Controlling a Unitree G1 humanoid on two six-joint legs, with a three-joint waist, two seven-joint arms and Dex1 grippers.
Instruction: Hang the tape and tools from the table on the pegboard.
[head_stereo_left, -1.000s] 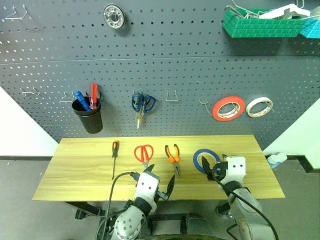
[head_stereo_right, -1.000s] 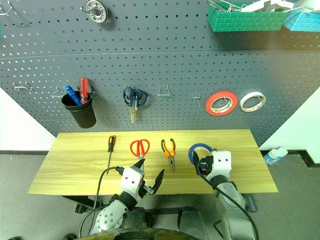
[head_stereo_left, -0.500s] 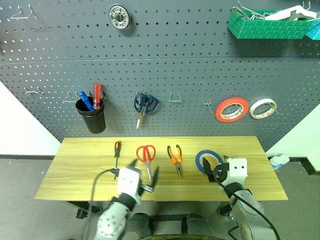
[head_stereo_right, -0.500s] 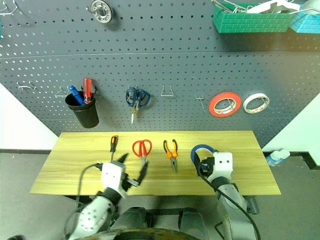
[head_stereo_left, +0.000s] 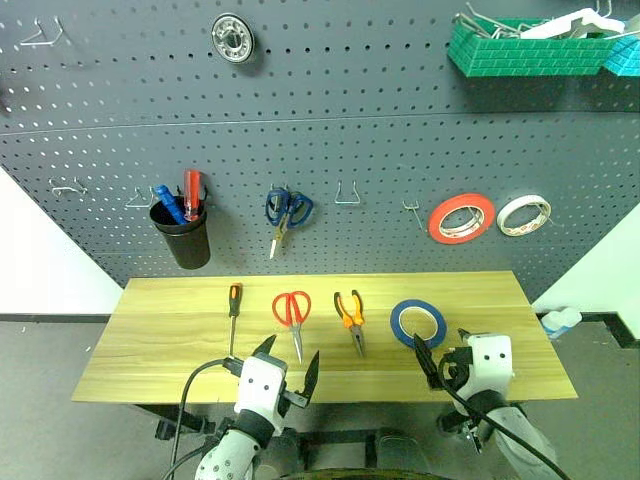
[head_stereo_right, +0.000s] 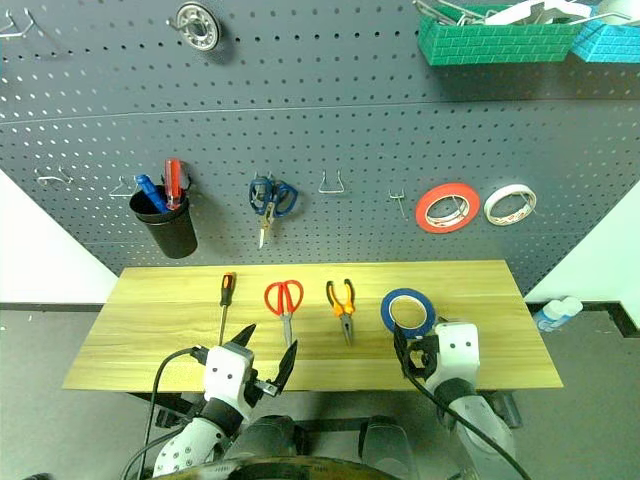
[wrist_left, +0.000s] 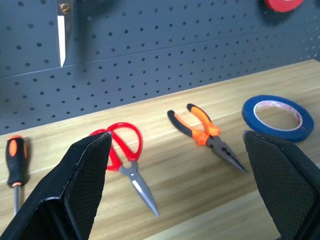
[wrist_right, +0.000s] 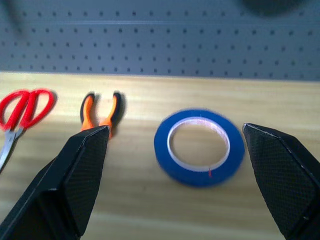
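Head cam: I've got the wooden table (head_stereo_left: 150, 340) under the grey pegboard (head_stereo_left: 330, 120), four items in a row on it – slim screwdriver (head_stereo_left: 232, 305) at 9 o'clock of the red-handled scissors (head_stereo_left: 292, 312), orange-and-black pliers (head_stereo_left: 350, 318) at 3 o'clock of those, blue tape roll (head_stereo_left: 418, 323) furthest right. All flat on the wood, none touching. Left gripper (head_stereo_left: 287, 366) sits at 6 o'clock of the scissors over the near table edge, jaws spread, nothing in them. Right gripper (head_stereo_left: 438, 358) at 6 o'clock of the tape, jaws spread, empty. On the board: black cup (head_stereo_left: 184, 236), blue-handled scissors (head_stereo_left: 284, 212), red-orange roll (head_stereo_left: 461, 218), white roll (head_stereo_left: 523, 214). Left wrist cam: wide-spread fingers (wrist_left: 75, 190) frame scissors, pliers and tape, all lying beyond the tips. Right wrist cam: tape lies between the spread fingers (wrist_right: 75, 180), clear of both; pliers at its 9 o'clock.
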